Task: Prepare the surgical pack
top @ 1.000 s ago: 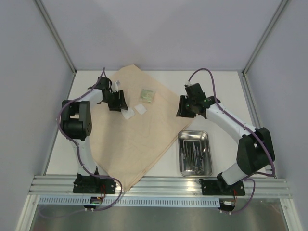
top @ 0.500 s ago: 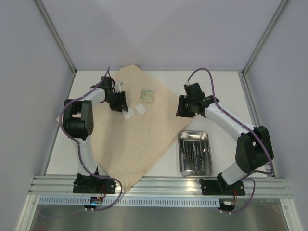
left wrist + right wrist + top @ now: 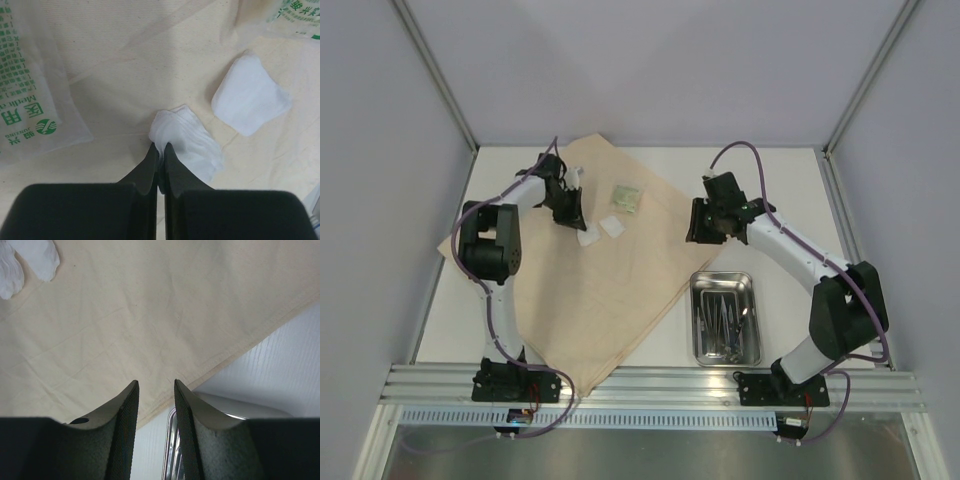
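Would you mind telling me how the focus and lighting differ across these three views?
Top external: even, soft light, sharp, with mild reflections in the steel tray. Left wrist: the white pads are crisp, the left hand dark and soft-edged. Right wrist: the tan cloth is sharp, the right hand blurred up close.

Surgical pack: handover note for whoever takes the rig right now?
Left gripper: shut, tips at a corner of one white pad; grip unclear.
Right gripper: open, empty, over the tan cloth edge by the steel tray.
Cloth spread flat; second pad and green packet lie on it.
Tray with instruments sits off the cloth, to its right.
Left, likely: gather items, wrap.
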Tool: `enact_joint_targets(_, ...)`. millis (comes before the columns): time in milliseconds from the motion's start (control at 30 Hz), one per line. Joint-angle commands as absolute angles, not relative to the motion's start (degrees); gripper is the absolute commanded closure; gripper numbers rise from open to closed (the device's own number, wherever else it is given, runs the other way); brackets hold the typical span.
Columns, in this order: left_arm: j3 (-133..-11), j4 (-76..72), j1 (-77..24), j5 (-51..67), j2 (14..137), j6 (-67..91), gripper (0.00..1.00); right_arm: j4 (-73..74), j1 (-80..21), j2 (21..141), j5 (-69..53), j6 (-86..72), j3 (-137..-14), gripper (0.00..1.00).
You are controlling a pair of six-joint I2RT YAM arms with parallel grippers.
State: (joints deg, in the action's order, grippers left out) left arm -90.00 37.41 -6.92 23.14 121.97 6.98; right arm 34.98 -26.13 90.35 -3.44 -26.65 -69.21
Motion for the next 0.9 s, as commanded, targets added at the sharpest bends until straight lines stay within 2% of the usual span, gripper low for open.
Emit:
enact_joint_targets(0,-91.06,39.11,-7.38,23.99,122.09,4.83,1.00,35.42,-26.46,88.42,-2.20,-25.84,-70.40,0.62)
enact_joint_targets(467,-85.35,36.83,-7.47,31.72,106.09,8.52,1.00,35.68,-26.46,86.31,-1.85,-25.84,-69.70,0.62)
enact_joint_targets(567,-85.25,34.90,-8.00,34.54,106.26,10.89,1.00,35.51,-26.46,86.22,-2.20,-26.10,-69.43,0.62)
enact_joint_targets(867,-89.73,30.24,-11.07,32.17,114.68,15.37,1.00,34.98,-26.46,85.26,-2.81,-26.81,-68.29,0.62)
